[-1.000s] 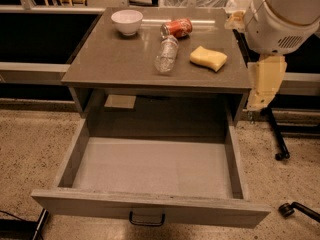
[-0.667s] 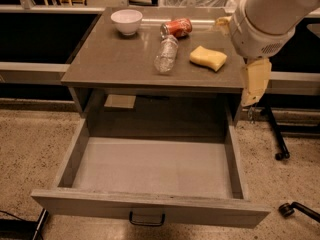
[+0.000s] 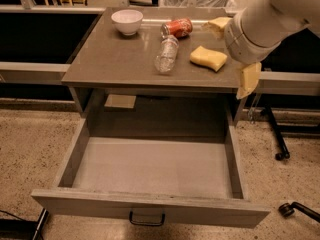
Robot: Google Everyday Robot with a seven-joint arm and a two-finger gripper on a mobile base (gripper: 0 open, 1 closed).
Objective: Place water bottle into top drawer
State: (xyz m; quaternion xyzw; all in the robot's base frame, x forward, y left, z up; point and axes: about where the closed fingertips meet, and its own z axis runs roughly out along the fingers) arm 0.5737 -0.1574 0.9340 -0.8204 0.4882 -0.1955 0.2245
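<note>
The water bottle (image 3: 166, 54) is clear crinkled plastic and lies on its side in the middle of the cabinet top, cap toward the back. The top drawer (image 3: 150, 169) is pulled fully out below it, with a bare grey bottom and a dark handle (image 3: 147, 218) on its front panel. My gripper (image 3: 227, 56) hangs over the right edge of the cabinet top, to the right of the bottle and beside the sponge. Its two yellowish fingers (image 3: 248, 79) are spread wide apart and hold nothing.
A yellow sponge (image 3: 208, 58) lies right of the bottle. A red soda can (image 3: 177, 27) lies on its side behind it, and a white bowl (image 3: 127, 21) stands at the back left. A dark stand base (image 3: 280, 144) stands on the floor at right.
My arm has swung left and down, bringing the gripper from beside the cabinet's right side to over its right edge near the sponge. The bottle and drawer have not moved.
</note>
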